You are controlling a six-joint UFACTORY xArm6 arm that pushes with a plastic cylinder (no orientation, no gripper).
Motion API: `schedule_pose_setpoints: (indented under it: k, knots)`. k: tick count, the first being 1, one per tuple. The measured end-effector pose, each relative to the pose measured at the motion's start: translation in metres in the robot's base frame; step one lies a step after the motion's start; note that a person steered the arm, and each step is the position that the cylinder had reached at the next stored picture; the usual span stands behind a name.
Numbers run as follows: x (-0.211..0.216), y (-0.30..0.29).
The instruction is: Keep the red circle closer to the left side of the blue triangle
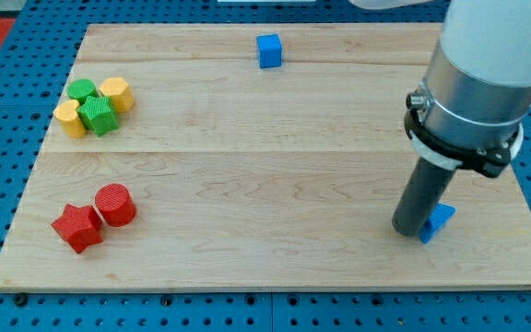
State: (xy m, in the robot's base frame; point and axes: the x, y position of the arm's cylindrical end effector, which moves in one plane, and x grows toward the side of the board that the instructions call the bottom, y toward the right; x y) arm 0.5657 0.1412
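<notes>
You have no claw to open or close here, only my tip (409,231), touching the blue triangle (439,221) just to its right. The red circle (115,204) lies far to its left across the surface (275,184), beside the red star (77,227).

Pale wood board, matt coloured blocks, dark rod

The board (275,175) is seen to be light planked wood with visible grain and a smooth, satin finish. The red circle (115,205) is smooth on top; the red star (77,227), blue triangle (438,221) and blue cube (269,51) appear matt, plastic-like. The rod above my tip (409,231) is matt dark, under a smooth grey cylinder.
</notes>
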Motion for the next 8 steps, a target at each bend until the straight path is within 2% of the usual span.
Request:
schedule_pose_setpoints:
  k: [1,2,3,4,5,6,7,8]
  knots:
    - [0.052,-0.079]
    - [0.052,-0.179]
    - [0.042,-0.328]
    - [0.009,-0.419]
    - [-0.025,-0.343]
    - [-0.026,-0.26]
    - [-0.048,-0.296]
    - [-0.064,-0.375]
